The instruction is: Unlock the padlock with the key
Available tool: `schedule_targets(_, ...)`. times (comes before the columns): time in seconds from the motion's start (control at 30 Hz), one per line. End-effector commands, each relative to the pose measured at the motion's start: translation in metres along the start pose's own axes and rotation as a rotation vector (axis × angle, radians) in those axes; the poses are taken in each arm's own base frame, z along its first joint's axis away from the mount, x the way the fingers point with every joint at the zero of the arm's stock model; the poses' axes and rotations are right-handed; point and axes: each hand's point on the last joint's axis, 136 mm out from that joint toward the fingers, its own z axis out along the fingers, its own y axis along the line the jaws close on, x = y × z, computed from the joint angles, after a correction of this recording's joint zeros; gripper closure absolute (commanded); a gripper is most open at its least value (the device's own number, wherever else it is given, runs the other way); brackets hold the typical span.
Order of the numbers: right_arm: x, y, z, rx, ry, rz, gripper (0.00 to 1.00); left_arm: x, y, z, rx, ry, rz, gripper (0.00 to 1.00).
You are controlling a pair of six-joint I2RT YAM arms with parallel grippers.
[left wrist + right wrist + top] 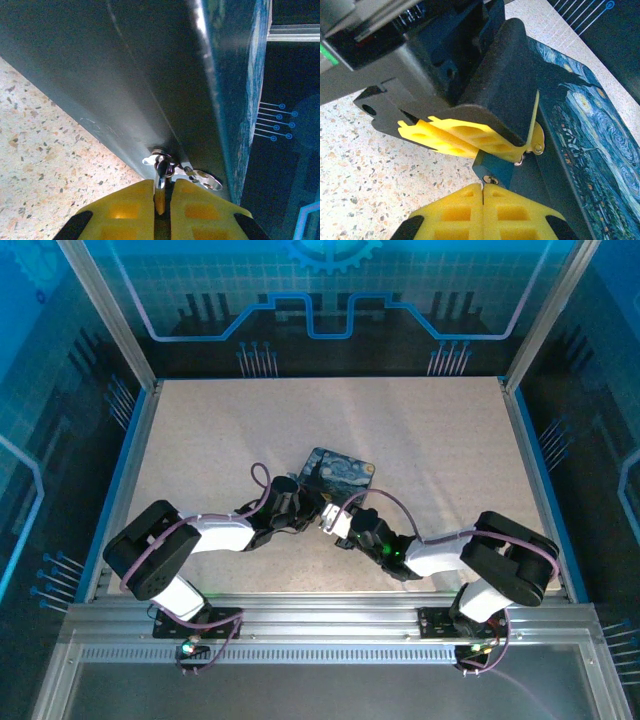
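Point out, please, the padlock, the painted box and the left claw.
padlock [495, 167], right wrist view, on its blue body.
painted box [600, 130], right wrist view, on the swirled lid.
left claw [161, 187], left wrist view, between its yellow fingertips.

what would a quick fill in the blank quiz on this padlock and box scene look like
1. The padlock beside the painted box has a ___ body.
2. The left gripper has its jaws ___ on a thin silvery metal piece.
3. The right gripper, jaws shut close to the padlock, has pads coloured ___.
Missing words: blue; shut; yellow.
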Motion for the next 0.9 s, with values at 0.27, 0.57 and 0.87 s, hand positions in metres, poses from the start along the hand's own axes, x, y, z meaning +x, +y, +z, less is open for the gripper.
schedule_targets(0.27, -0.009, -0.02, 0.002, 0.039, -0.012, 0.186, 1.0, 0.005, -0.03, -0.001, 0.093, 0.024, 0.004, 1.0)
schedule_targets(0.57, -0.013, -0.02, 0.004, -0.016, -0.035, 0.328, 1.0, 0.007, -0.033, 0.005, 0.093, 0.039, 0.007, 1.0)
schedule_targets(0.87, -0.013, -0.028, 0.003, -0.096, -0.057, 0.5, 1.0, 0.006, -0.033, 0.005, 0.077, 0.027, 0.015, 1.0)
